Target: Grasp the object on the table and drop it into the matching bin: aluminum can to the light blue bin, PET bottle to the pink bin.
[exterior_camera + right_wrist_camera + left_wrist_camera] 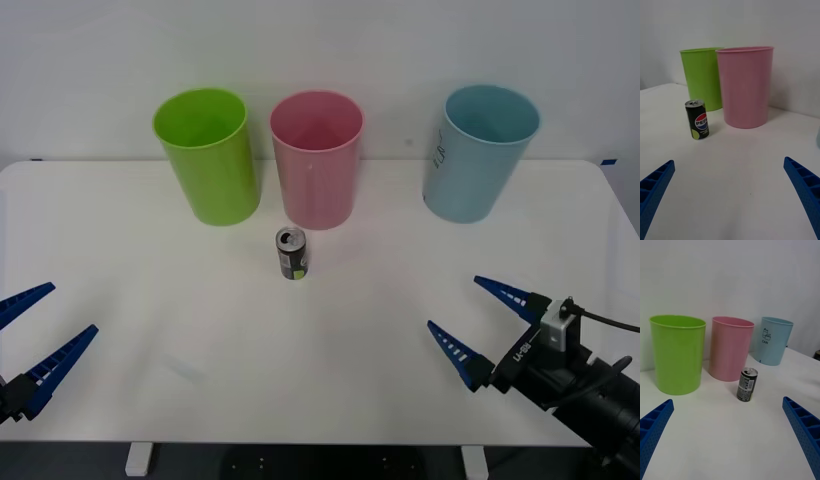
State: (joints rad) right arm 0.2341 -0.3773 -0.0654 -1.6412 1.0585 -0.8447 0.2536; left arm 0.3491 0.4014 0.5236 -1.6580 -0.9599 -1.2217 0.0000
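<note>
**Operator:** What is the layout on the worktop (150, 330)?

**Technician:** The can (292, 253) stands upright near the middle of the worktop, just in front of the pink bin (316, 160) and apart from it. The green bin (207, 155) stands to the left of the pink one. The light blue bin (475, 152) stands well apart at the far right, and the left wrist view shows the word CAN printed on its side.

**Operator:** What is the state of the two arms?

**Technician:** The right pincer (478, 323) hovers low at the near right with its fingers spread wide and nothing between them. The left pincer (38, 331) sits at the near left edge, likewise spread and holding nothing. Neither touches the can.

**Operator:** Which arm suits the grasp?

**Technician:** Probably the right one, since the blue bin lies on its side of the worktop. This is a judgement only.

**Operator:** How is the grasp best made?

**Technician:** The pincer approaches level from the front, one finger passing each side of the can. It closes at mid-height on the label. The far fingertip needs to stop short of the pink bin. A light can tips easily if one finger arrives first, so centring before closing matters.
</note>
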